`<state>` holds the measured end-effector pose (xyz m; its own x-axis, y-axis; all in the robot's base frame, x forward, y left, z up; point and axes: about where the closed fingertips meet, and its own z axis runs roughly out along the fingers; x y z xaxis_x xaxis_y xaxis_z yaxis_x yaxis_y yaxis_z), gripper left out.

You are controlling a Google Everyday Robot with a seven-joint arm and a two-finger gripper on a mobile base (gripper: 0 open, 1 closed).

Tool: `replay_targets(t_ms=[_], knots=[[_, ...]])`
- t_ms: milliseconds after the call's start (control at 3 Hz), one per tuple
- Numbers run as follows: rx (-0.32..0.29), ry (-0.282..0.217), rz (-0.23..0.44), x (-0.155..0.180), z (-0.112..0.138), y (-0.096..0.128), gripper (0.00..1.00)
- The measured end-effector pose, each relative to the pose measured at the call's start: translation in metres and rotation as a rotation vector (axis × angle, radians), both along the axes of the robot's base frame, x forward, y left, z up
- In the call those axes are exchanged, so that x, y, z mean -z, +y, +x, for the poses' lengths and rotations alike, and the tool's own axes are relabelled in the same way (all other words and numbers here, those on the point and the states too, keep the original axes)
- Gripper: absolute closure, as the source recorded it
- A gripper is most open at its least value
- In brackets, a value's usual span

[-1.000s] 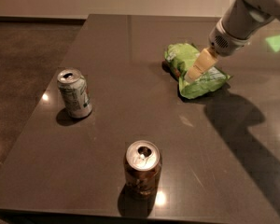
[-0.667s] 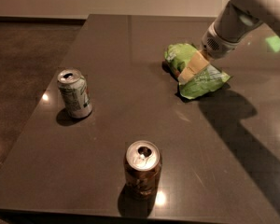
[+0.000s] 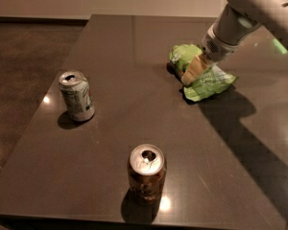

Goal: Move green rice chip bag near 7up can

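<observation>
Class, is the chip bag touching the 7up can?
No, the green rice chip bag lies apart from the 7up can, with the gripper at it.

Arm (image 3: 259, 8), upper right of frame: smooth white rounded shell, a few small dark dots. Wrist collar (image 3: 217, 41) narrower, grey-white. Gripper (image 3: 193, 71), right of centre: tan, wedge-shaped.

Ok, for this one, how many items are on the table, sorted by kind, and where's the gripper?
Cans: 2, the 7up can at the left and a brown can near the front edge.
Snack bags: 1, the green rice chip bag at the right, with the gripper down on it.
Total: 3 things on the table.
</observation>
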<state>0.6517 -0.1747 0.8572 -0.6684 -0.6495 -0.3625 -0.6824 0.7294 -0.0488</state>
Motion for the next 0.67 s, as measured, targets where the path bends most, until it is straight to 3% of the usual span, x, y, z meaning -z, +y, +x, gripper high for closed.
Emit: replay_targets(t_ms=[333, 667], knots=[[-0.023, -0.002, 0.004, -0.004, -0.002, 0.008, 0.68], [-0.116, -0.013, 0.010, -0.013, -0.010, 0.033, 0.91]])
